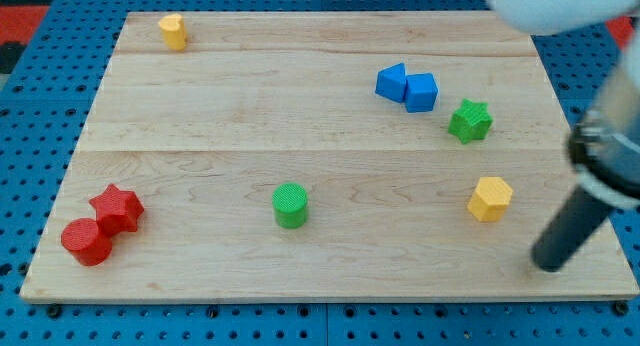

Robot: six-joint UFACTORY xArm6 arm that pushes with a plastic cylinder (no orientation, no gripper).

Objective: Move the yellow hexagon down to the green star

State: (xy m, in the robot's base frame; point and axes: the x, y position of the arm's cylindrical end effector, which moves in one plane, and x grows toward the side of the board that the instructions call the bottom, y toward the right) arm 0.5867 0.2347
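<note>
1. Approaching: step in hand, judged. My tip [548,264] rests on the table [300,136], below and to the view's right of the green star [470,120], touching no block.
2. Jaws: none fitted. The arm ends in a plain rod that holds nothing.
3. Task thing: yellow hexagon [490,199], near the green star, below it and slightly to the view's right, clear of it. My tip lies beyond the hexagon on the side away from the star.
4. Note: a second yellow block [172,31], shape not settled, lies far to the view's left of the green star and higher. "Down" would suit that one better, so which block is meant stays uncertain.
5. Next move, judged: for the near hexagon, bring the tip to its far side and push toward the star. For the far block, travel around to its upper-left side first.
6. Count, yellow: two.
7. Count, green: two, the star and a green cylinder [290,205], well to the view's left of the star and lower.
8. Count, blue: two, touching each other: blue cube [421,92] just up-left of the star, blue block [392,82] beyond it.
9. Count, red: two, touching: red star [117,207] and red cylinder [87,241], far left of the green star and lower.
10. Total blocks: eight.
</note>
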